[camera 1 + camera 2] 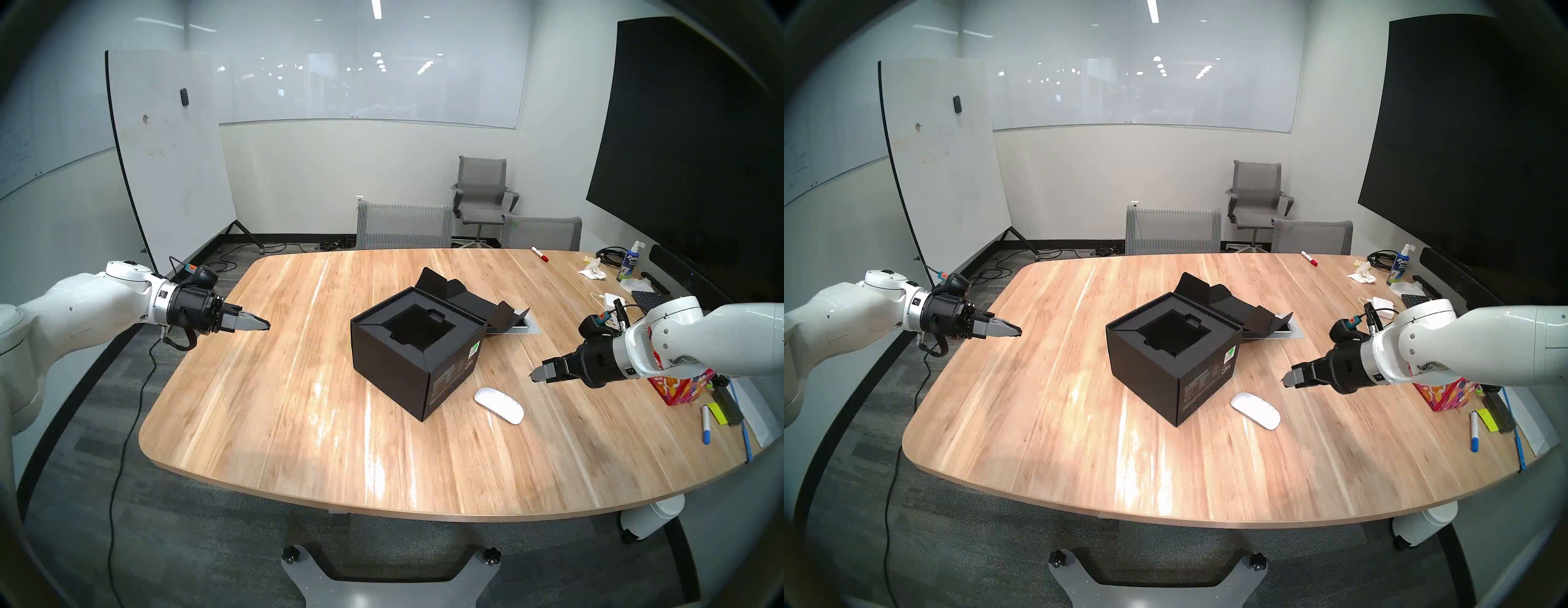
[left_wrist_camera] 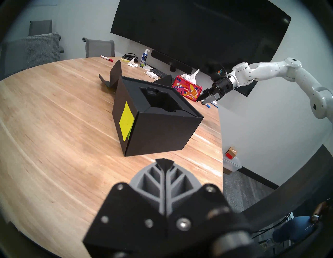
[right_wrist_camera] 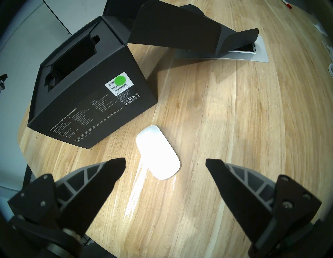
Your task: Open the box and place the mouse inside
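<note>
The black box [image 1: 449,373] stands mid-table with its flap lid [image 1: 462,293] folded back and lying open behind it. Its black recessed insert [image 1: 418,327] is empty. A yellow-green sticky note [image 2: 126,120] shows on its left side. The white mouse [image 1: 499,405] lies on the table just right of the box's front corner; it also shows in the right wrist view [image 3: 158,152]. My right gripper [image 1: 535,375] is open and empty, above the table just right of the mouse. My left gripper [image 1: 266,325] is shut and empty, over the table's left edge, apart from the box [image 2: 158,131].
A red floral tissue box [image 1: 679,388] sits under my right arm. Markers [image 1: 705,424], a white power adapter [image 1: 615,300], a spray bottle [image 1: 630,261] and a keyboard lie along the right edge. A metal cable hatch [image 3: 234,55] lies under the lid. Chairs [image 1: 403,225] stand behind the table.
</note>
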Controlling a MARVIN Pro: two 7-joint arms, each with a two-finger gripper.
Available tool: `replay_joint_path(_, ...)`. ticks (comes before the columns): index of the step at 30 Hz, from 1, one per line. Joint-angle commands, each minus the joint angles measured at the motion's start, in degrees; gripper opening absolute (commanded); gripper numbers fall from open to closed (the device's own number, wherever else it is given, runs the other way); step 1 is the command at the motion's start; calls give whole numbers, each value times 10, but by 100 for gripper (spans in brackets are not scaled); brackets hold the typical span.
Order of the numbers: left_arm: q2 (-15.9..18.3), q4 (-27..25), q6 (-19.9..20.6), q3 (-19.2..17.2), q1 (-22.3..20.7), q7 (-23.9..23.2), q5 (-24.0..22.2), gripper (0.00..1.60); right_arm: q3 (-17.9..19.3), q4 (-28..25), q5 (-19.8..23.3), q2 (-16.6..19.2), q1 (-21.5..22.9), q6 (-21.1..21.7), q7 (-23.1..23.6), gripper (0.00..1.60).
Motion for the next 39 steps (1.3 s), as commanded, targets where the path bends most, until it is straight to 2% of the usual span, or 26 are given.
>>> replay_joint_path(1,5,-2,-10,-3,-3,-3,-15,0,4,-2,-1,1,10,-1,-1,160)
replay_joint_path(8,0,1,-14,-2,0,-3,-17,0,4,-2,-1,1,10,-1,-1,160)
replay_joint_path(9,0,1,-14,-2,0,-3,-18,41,4,-2,-1,1,10,-1,-1,160)
replay_joint_path(10,0,2,-14,-2,0,-3,-19,116,4,-2,-1,1,10,-1,-1,160)
replay_joint_path(11,1,1,-15,-2,0,-3,-18,151,4,-2,-1,1,10,-1,-1,160)
replay_joint_path(12,1,-1,-16,0,-1,-3,-16,160,4,-2,-1,1,10,-1,-1,160)
replay_joint_path(39,1,1,-17,1,1,-3,-21,160,4,-2,-1,1,10,-1,-1,160)
